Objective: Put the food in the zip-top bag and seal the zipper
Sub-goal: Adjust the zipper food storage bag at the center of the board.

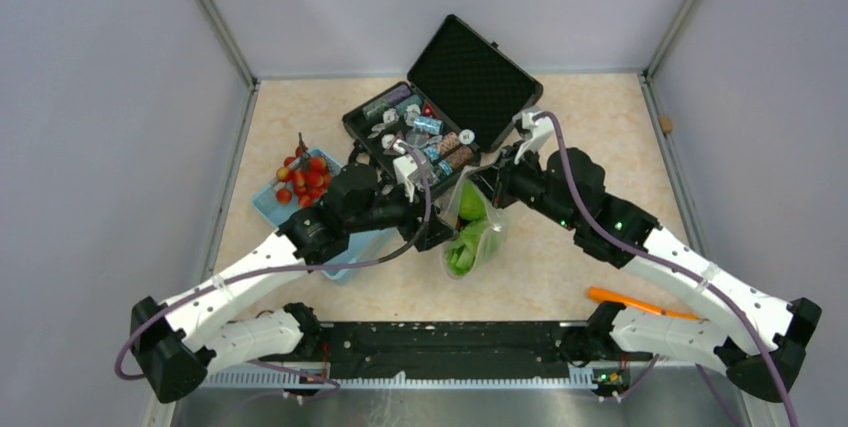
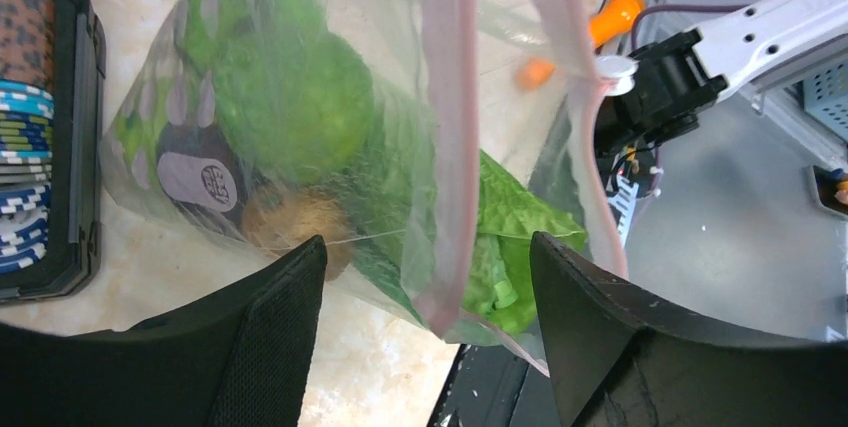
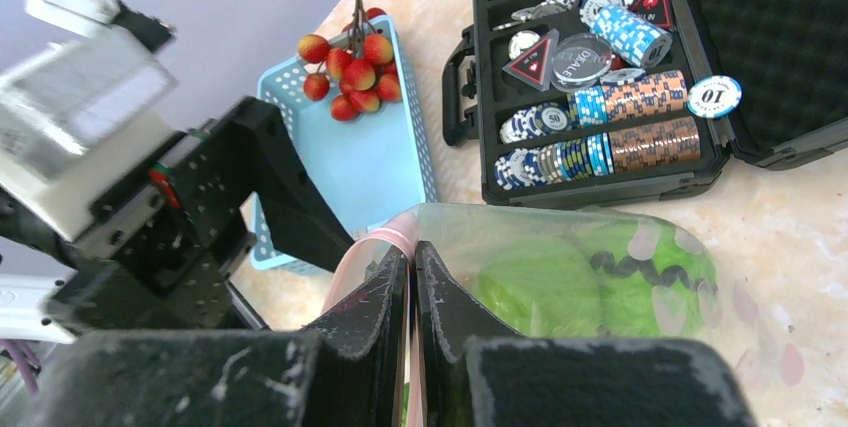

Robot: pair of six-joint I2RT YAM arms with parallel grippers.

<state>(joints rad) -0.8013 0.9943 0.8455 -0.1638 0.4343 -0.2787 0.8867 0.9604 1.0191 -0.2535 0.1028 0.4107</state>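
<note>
Closest to me, by the base of my right arm, a thin orange stick (image 1: 630, 301) lies on the table (image 1: 585, 132), well apart from everything else. Just beyond the arms, in the middle, the zip-top bag (image 1: 478, 247) sits between both wrists with its mouth turned towards me. My left gripper (image 2: 428, 247) has its fingers spread wide, and the pink zipper (image 2: 449, 127) runs down through the gap between them; I cannot tell whether either finger touches the plastic. My right gripper (image 3: 411, 262) is pinched tight, and its wrist view shows the pink strip pressed between the two pads at the end of the bag's mouth. Through the clear film I can see a green leafy ball (image 2: 290, 107), a flatter piece of leafy green (image 2: 505, 247) near the mouth, and a small brownish round piece (image 2: 300, 219) low in the bag; other green shapes are too blurred to name. To the left, behind my left arm, stands the light blue basket (image 3: 385, 162), and the red cherry tomatoes (image 3: 352, 59) lie bunched at its far end, outside the bag. Farthest off, just beyond the bag, the black case (image 1: 478, 77) stands with its lid thrown back, its tray packed with rows of chips (image 3: 640, 107).
</note>
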